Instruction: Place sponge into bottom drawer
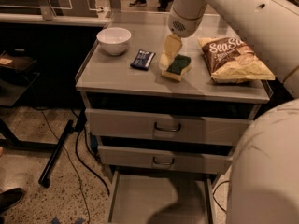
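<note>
The sponge (177, 66), dark green on top over pale yellow foam, lies on the grey cabinet top (117, 73), right of centre. My gripper (168, 59) hangs from the white arm (187, 8) and comes down at the sponge's left edge, still above it and not touching it. The bottom drawer (154, 199) is pulled out at the foot of the cabinet. It is a shallow grey tray with a bare floor, partly under a shadow.
A white bowl (114, 39) and a dark blue snack wrapper (142, 59) lie left of the sponge. A chip bag (236, 59) lies to its right. The two handled drawers (167, 127) above are shut. My white body (266, 171) fills the lower right. Cables and a black pole (56, 153) lie on the floor at left.
</note>
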